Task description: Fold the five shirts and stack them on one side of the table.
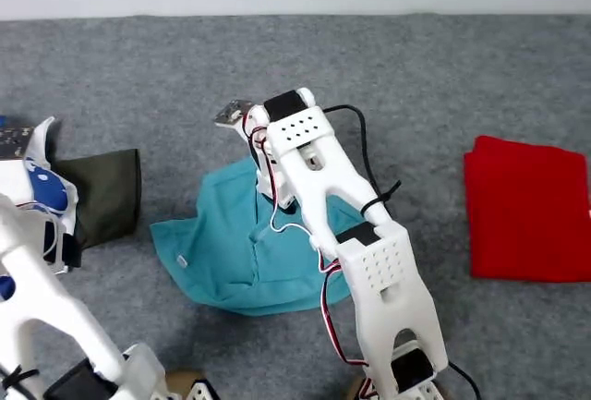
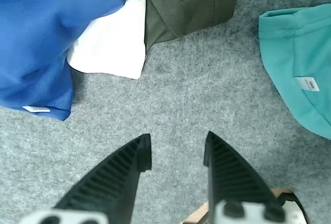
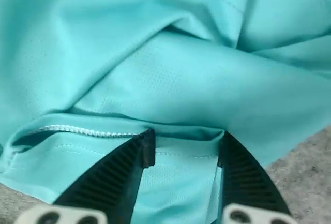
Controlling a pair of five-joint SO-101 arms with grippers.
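Right gripper [image 3: 186, 146]: claw spread, the two black fingers [image 3: 121, 175] set either side of a stitched hem of the teal shirt [image 3: 155, 69]. A fold of the cloth runs between the tips. I cannot tell whether the tips press on it.

From the high camera, the teal shirt [image 1: 231, 252] lies crumpled and unfolded at the middle of the grey table [image 1: 416, 77], with the right arm [image 1: 369, 261] reaching over it from the near edge. A small white label [image 1: 182, 260] shows near its left edge.

Left gripper [image 2: 176, 149]: claw spread, nothing between the fingers, hanging over bare table [image 2: 181, 105]. The left arm [image 1: 46, 308] stands at the near left corner.

Beyond this claw I see a heap: a blue shirt [image 2: 41, 38] with white trim, a white shirt [image 2: 111, 43] touching it, and an olive shirt [image 2: 189, 1] overlapping the white one. From above, the olive shirt [image 1: 106, 192] sits at the left side, just apart from the teal one.

The teal shirt's edge [image 2: 300, 69] is near this gripper, not touching it.

A red shirt [image 1: 526, 211] lies folded flat at the right side of the table, well apart from the rest.
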